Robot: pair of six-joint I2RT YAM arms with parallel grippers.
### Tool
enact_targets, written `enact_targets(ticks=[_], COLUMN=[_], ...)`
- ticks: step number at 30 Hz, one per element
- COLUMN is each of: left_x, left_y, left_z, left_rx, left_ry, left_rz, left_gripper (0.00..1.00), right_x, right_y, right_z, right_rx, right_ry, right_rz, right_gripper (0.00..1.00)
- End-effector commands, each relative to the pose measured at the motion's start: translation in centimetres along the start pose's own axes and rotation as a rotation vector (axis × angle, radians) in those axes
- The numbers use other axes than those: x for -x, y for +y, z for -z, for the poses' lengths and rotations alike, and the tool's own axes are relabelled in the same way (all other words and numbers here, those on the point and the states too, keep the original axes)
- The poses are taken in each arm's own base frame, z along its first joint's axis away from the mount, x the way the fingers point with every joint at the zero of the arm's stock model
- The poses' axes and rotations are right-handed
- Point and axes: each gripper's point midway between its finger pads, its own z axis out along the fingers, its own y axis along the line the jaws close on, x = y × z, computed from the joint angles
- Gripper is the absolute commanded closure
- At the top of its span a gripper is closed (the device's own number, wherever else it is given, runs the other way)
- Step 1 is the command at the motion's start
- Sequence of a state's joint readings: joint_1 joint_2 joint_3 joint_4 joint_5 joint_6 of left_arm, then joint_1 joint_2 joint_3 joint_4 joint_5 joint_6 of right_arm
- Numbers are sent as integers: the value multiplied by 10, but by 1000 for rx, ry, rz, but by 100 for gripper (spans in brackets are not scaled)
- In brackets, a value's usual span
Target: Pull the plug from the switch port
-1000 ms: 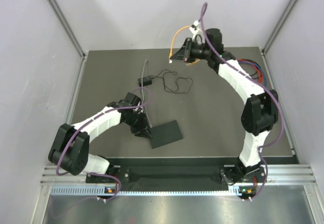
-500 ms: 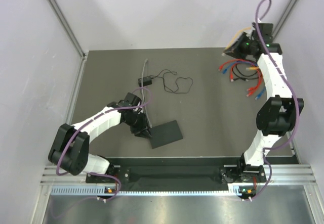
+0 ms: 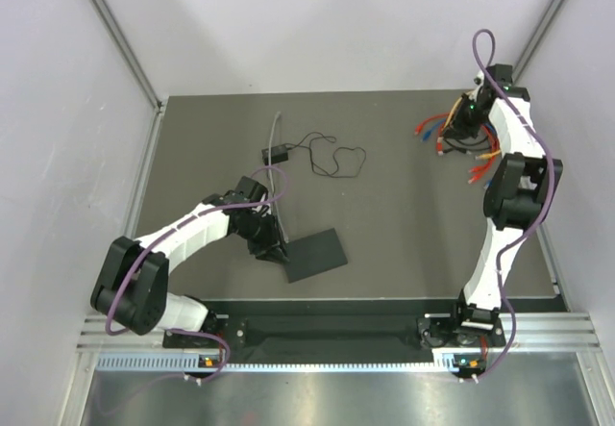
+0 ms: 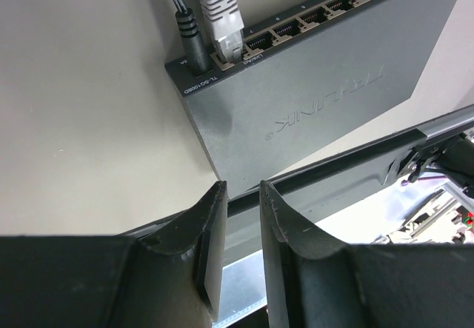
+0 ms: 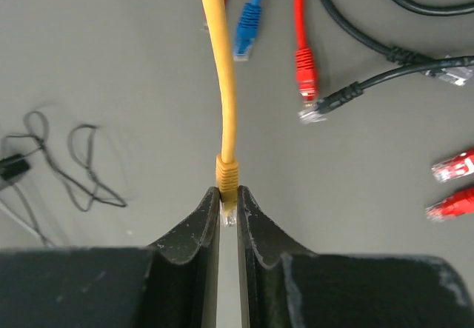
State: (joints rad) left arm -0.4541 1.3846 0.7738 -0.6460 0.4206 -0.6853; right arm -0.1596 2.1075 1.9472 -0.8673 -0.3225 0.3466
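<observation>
Step in hand, as I read it: setting down the yellow plug [image 5: 227, 171]. It is clear of the switch [image 3: 315, 255] and well apart from it, hanging over the loose cables [image 5: 305, 65] at the far right corner of the tabletop [image 5: 111, 54].

To do it well:
- Bring the plug low before letting go, so the yellow cable [image 5: 219, 61] cannot whip.
- Aim for bare tabletop between the red and blue ends, so nothing tangles.
- Part the jaws fully, then lift straight off.

Grip, the right tool [image 5: 228, 193]: nearly closed, clenched on the yellow plug at its tip, with the cable running away from the fingertips.

Grip, the left tool [image 4: 242, 192]: jaws part-way apart, tips at the switch's near corner. Whether they pinch the case or only rest against it, I cannot tell.

The switch lies flat near the front edge, left of centre. A grey plug [image 4: 220, 9] and a black power lead [image 4: 189, 35] sit in its end sockets.
</observation>
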Motion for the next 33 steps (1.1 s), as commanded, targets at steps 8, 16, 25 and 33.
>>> enact_targets(ticks=[8, 16, 25, 33], left_x=[1, 2, -2, -3], left_y=[-3, -1, 1, 3], left_z=[1, 5, 7, 11], left_rx=[-23, -8, 3, 10], left_ry=[-11, -20, -23, -39], left_rz=[-7, -2, 14, 21], left_gripper=[70, 70, 70, 70], right_x=[9, 9, 19, 22], right_y=[-9, -12, 11, 22], right_z=[-12, -32, -49, -34], right_rx=[-8, 12, 145, 168], right_ry=[12, 14, 12, -8], right_rz=[55, 68, -21, -26], right_gripper=[97, 89, 66, 55])
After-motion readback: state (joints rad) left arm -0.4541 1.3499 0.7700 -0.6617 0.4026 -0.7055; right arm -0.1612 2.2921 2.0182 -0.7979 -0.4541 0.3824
